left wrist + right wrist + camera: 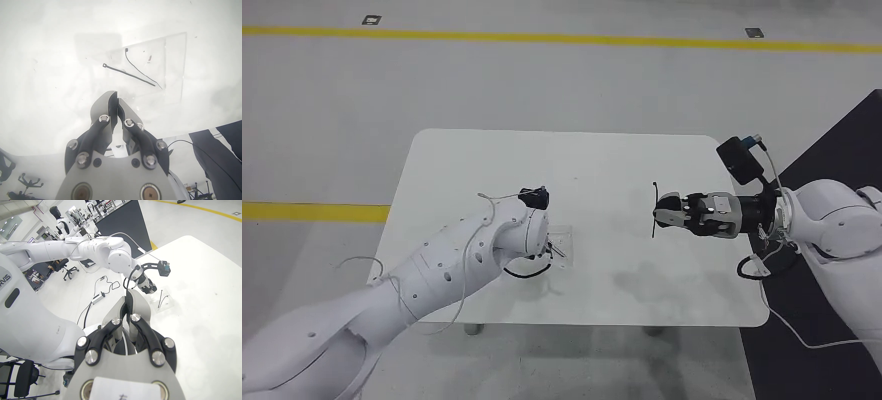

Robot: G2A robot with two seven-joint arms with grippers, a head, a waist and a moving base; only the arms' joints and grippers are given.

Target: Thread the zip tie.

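Note:
My right gripper point(661, 212) hovers above the white table's right-middle, shut on a black zip tie point(654, 208) that stands across its fingertips. In the right wrist view the same gripper point(128, 293) has its pads pressed together. Two more black zip ties lie with their tails close together on a clear tray point(175, 62): a straight one point(128, 74) and a curved one point(140, 71). My left gripper point(117, 96) is shut with nothing in it, just short of the tray's near edge. From the right wrist it appears as the left gripper point(149, 289) beside the tray point(166, 303).
The white table point(592, 160) has bare surface between the two arms and toward its far edge. The left arm's camera mount point(533, 196) sticks up above the tray point(560, 243). A dark panel point(842, 130) stands off the table's right side.

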